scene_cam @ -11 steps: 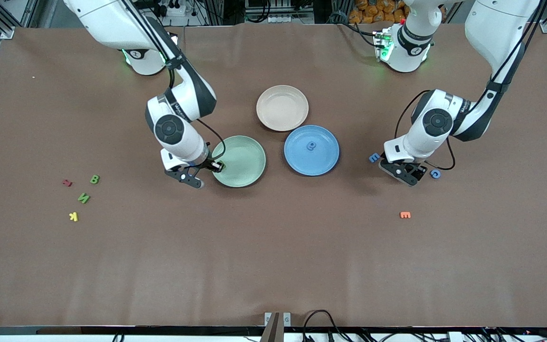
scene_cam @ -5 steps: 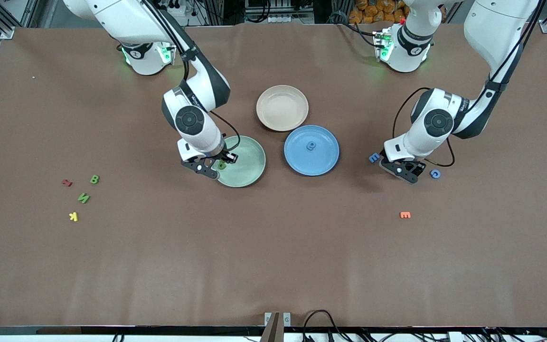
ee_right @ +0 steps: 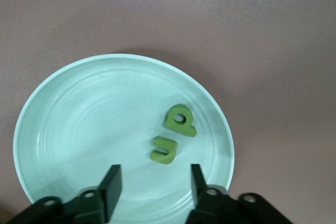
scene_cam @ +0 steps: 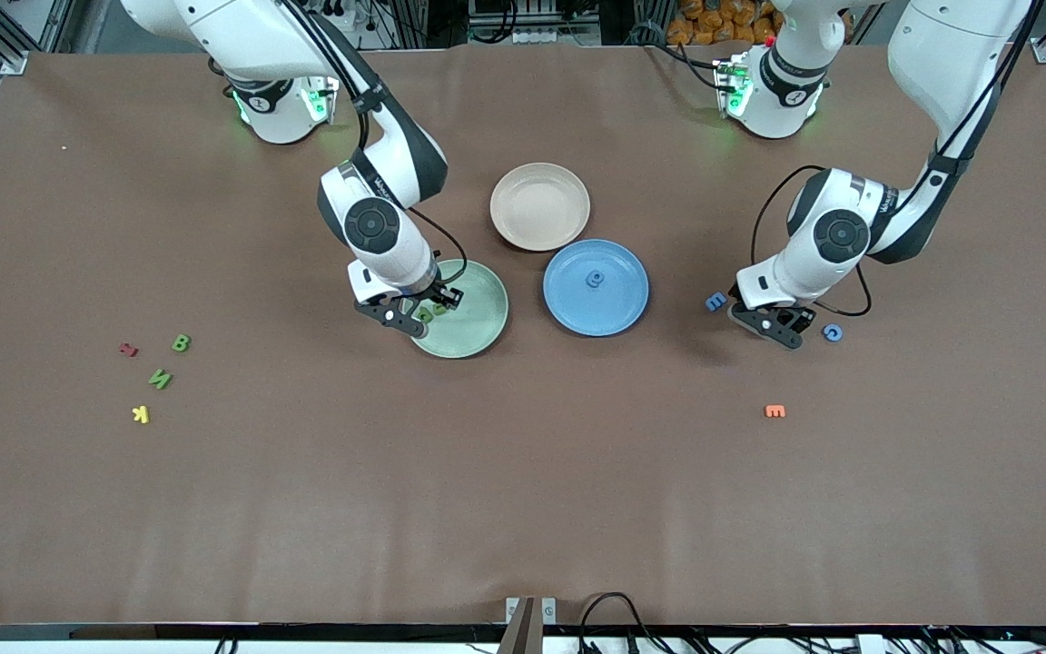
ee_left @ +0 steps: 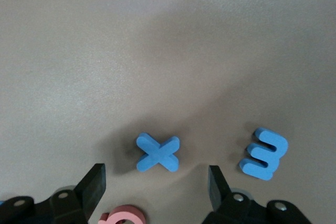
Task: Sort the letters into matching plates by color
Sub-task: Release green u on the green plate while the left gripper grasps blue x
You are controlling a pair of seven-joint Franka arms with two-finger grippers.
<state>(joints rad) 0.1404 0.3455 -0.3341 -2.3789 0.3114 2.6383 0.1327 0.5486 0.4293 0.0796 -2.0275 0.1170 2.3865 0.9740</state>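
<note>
Green letters (ee_right: 175, 134), two, lie flat in the mint plate (ee_right: 63, 129) under the spread right end effector (ee_right: 152, 184). Only the left wrist view shows the blue X (ee_left: 157, 153) ahead of the spread left end effector (ee_left: 156, 184)

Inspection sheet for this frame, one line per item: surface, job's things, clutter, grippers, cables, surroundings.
Surface: brown table, flat.
Job's things: green plate holds two green letters; blue plate holds one blue letter; blue X and blue E on table; green B, green N loose.
Clutter: beige plate; orange letter; yellow letter; red letter.
Grippers: right gripper open over green plate; left gripper open over blue X.
Cables: along table's near edge.
Surroundings: metal frame, equipment and orange items behind the table.
</note>
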